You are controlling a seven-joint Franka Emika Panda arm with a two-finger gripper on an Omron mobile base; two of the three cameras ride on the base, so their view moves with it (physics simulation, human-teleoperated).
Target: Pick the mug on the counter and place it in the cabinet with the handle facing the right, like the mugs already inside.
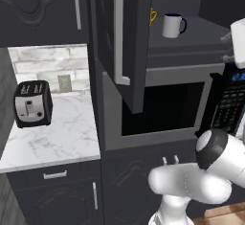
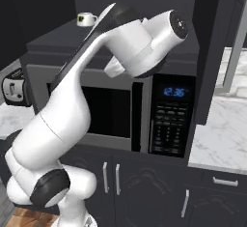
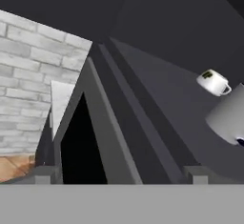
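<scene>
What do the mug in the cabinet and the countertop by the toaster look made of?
The mug looks like glazed ceramic: smooth white body, dark rim and dark handle, though the render leaves that open. The counter looks like polished marble or a marble-look slab: white with faint grey veins and a thin pale edge. The toaster on it seems black with brushed metal on its front.

From behind the arm's left we are looking forward over the worktop [image 1: 57, 133] and toaster [image 1: 32, 103]; from its right, closely across the microwave [image 2: 120, 110]. Each is showing a different mug [image 1: 172, 26] in the cabinet [image 1: 201, 37]. Our tilted hand camera is facing one too.
</scene>
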